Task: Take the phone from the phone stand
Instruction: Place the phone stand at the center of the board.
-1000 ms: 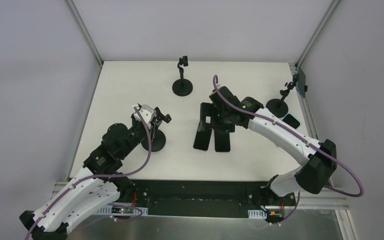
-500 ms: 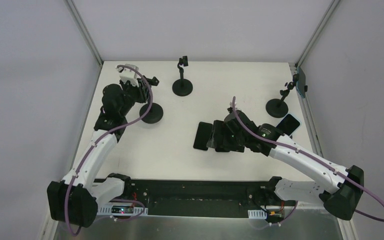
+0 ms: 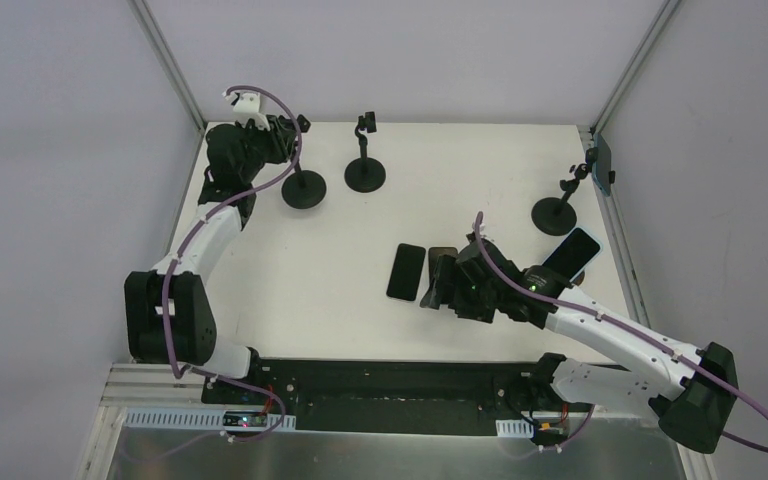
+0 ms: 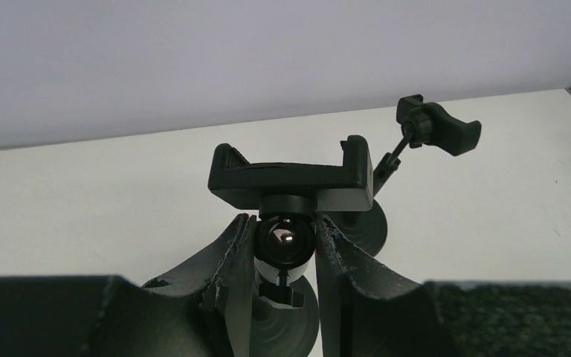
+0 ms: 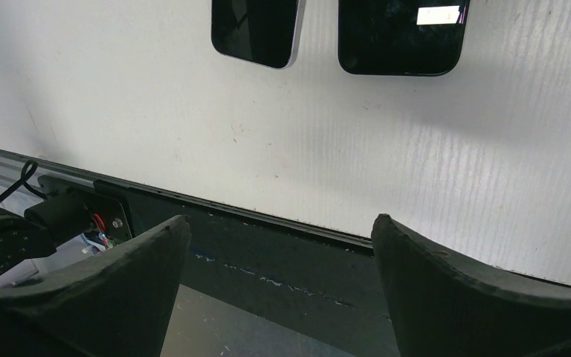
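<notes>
Grey walls and an aluminium frame box in a white table (image 3: 290, 300). From above, your left gripper (image 3: 285, 132) is reached into the far left corner, closed on an empty stand (image 3: 303, 188), and a second empty stand (image 3: 365, 172) sits just beside it along the far edge. The phone (image 3: 603, 165) you want is up in the loaded stand (image 3: 557, 213) at the right edge, well apart from both grippers. It is small here, so I can only say it appears clamped. Your right gripper (image 3: 447, 288) hovers near the table's middle over two flat phones (image 3: 407, 271), and a third flat phone (image 3: 572, 250) lies by the loaded stand's base. In the left wrist view the fingers pinch narrow around the ball joint (image 4: 286, 239) under the cradle (image 4: 290, 178), which holds nothing. In the right wrist view the jaws stand wide with nothing between them, and the flat phones sit beyond the tips. The main risk is that the loaded stand is unbraced at the very edge, so a one-handed pull could tip it or drag it off the table. Your reach there also crosses the third flat phone, which a low approach could shove. The held stand may swivel at that joint if you swing it.
</notes>
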